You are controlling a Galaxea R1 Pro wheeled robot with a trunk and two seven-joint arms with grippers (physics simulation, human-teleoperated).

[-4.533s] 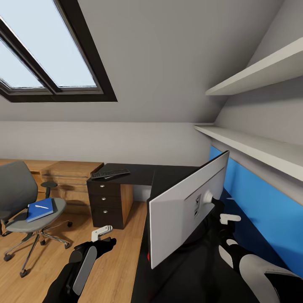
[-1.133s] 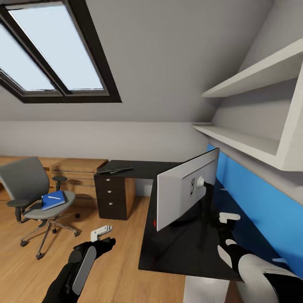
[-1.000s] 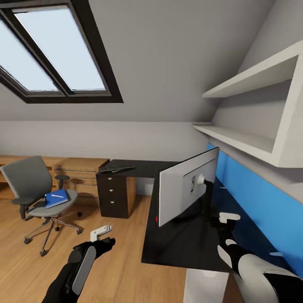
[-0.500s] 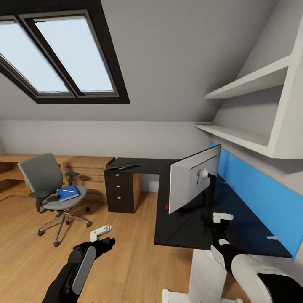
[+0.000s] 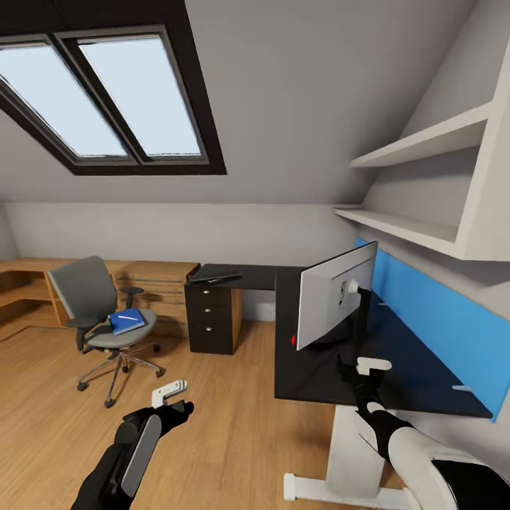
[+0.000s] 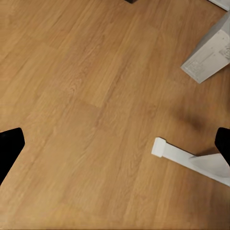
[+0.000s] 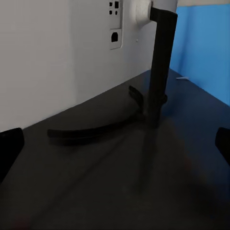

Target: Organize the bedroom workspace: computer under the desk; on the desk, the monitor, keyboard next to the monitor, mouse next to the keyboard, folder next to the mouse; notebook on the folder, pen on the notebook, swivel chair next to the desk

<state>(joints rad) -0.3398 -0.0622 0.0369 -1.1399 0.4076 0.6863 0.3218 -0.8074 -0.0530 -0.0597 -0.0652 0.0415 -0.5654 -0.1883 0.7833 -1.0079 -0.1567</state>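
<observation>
Monitor (image 5: 334,303) stands upright on the desk (image 5: 397,382), white back toward the robot, its neck (image 7: 159,72) and curved base (image 7: 96,125) resting on the desk top, toward the near end of the wing that runs along the blue wall panel (image 5: 439,319). Judged: the monitor step is done or nearly so.

Right claw (image 5: 363,375) hangs over the desk's near edge, just behind the monitor base, not touching it. Fingertips (image 7: 10,143) sit wide apart in the right wrist view with nothing between them: claw spread, empty. Right forearm reaches forward and up from low right.

Left claw (image 5: 173,398) hovers over bare wood floor (image 6: 86,96), arm bent and low, well apart from any furniture. Jaws spread, empty. The left wrist view shows a white desk foot (image 6: 177,155) and the pale tower case (image 6: 208,57) on the floor.

Keyboard (image 5: 214,277) lies at the far corner of the desk, above the drawers. Blue folder (image 5: 126,321) with pen (image 5: 128,318) lies on the chair (image 5: 99,312) seat, well apart from the desk.

Next move, judged: fetch the keyboard and set it beside the monitor, or go for the folder; either calls for moving the base.
</observation>
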